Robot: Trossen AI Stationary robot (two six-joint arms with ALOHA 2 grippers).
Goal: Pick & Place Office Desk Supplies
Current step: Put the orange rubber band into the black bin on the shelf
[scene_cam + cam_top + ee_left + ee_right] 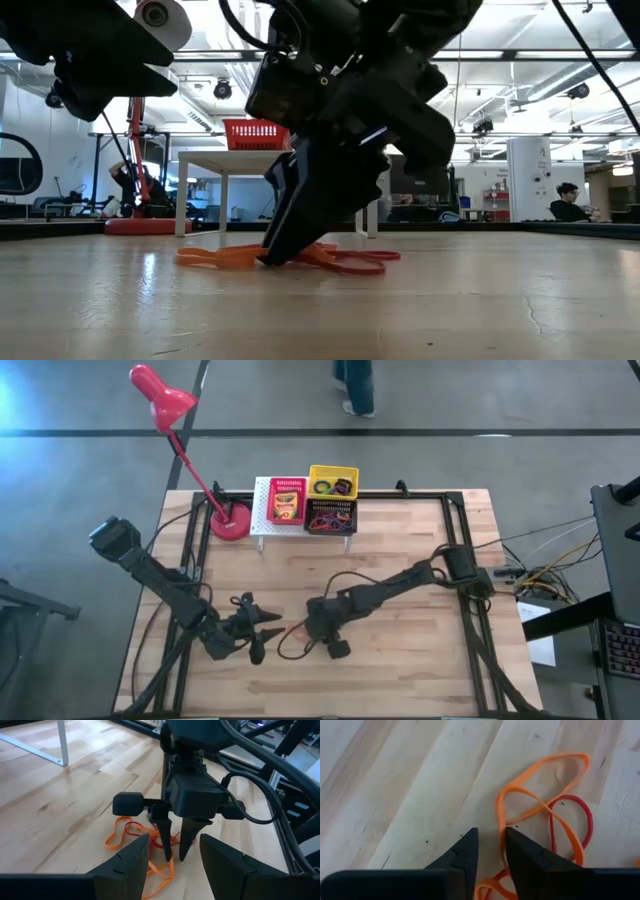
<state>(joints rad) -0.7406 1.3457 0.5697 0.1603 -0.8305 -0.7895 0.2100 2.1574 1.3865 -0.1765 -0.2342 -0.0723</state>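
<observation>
A tangle of orange and red rubber bands (540, 795) lies flat on the wooden table near its front middle (290, 643). My right gripper (490, 837) points steeply down into the near end of the tangle, its fingers a narrow gap apart with bare wood showing between them. My left gripper (175, 865) hovers open just left of the bands, facing the right gripper (174, 845) and holding nothing. At the far edge, red (287, 500), yellow (333, 482) and black (330, 517) baskets sit on a white rack. My right gripper comes slanting down from the table's right and far side, its fingertips (275, 255) at the table among the bands. An orange strand (499, 817) runs up to one fingertip (512, 837). Whether any strand is pinched I cannot tell. The bands lie slack on the wood.
A red desk lamp (160, 400) stands with its base (230, 520) at the far left, beside the rack. A black frame (465, 540) runs along the table's far and side edges. Bare wood lies between the rack and the grippers. A person stands beyond the far edge (355, 385).
</observation>
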